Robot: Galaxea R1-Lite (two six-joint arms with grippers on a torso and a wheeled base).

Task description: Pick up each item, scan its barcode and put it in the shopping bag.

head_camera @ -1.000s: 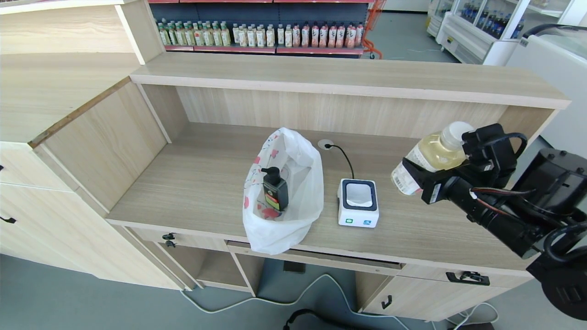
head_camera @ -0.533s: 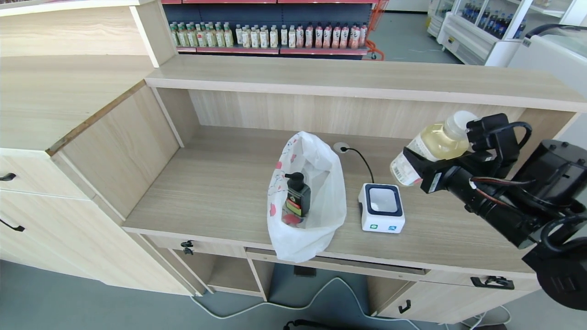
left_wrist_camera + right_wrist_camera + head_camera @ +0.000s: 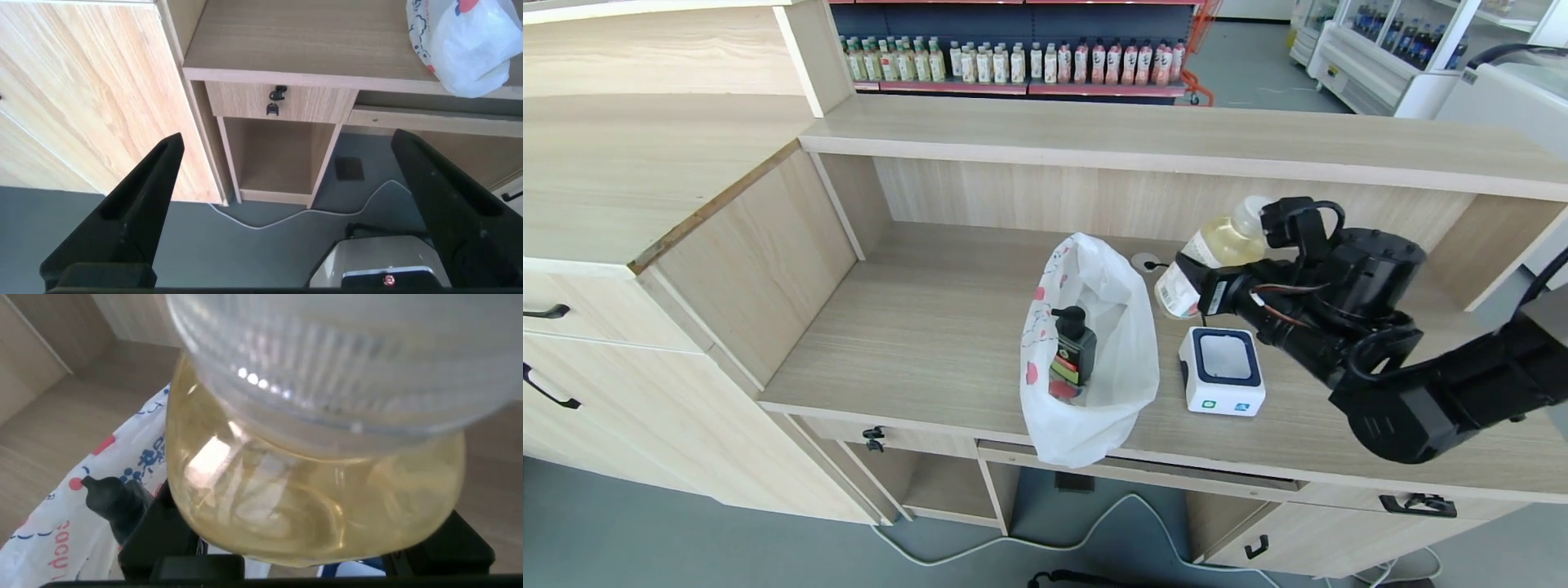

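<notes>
Bottle (image 3: pixel 1222 243) lies tilted, clamped in the right gripper (image 3: pixel 1201 279), near the scanner (image 3: pixel 1225 361).

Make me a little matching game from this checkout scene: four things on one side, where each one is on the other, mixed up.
Things:
1. clear bottle of yellow liquid
2. black pump bottle
3. scanner
4. left gripper

Places:
A. standing inside the shopping bag
B. open, in front of the counter, higher than its top
C. clamped in the right gripper, lifted off the counter
D. on the counter, just beside the shopping bag

Pairs: 1-C, 2-A, 3-D, 4-B
</notes>
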